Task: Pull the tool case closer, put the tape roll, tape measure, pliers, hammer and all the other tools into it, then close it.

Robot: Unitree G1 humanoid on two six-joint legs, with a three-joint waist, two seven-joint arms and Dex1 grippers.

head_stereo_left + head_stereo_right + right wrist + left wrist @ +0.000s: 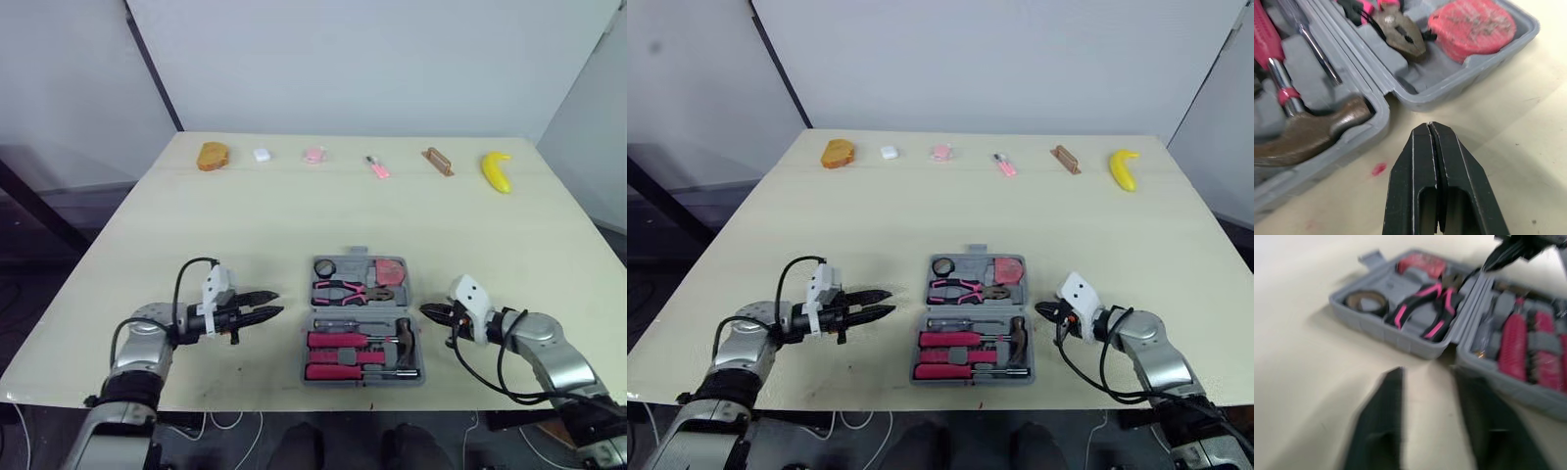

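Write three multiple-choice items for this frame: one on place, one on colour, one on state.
1. Where on the table does the banana lie? A. near left B. far right C. centre
2. What colour are the handles of the pliers? A. blue B. yellow C. pink and black
3. How is the tool case? A. open B. shut C. overturned
Key: 1 B, it ends the far row on the right; 2 C, pink with black shows on both handles; 3 A, both halves lie flat, insides up.
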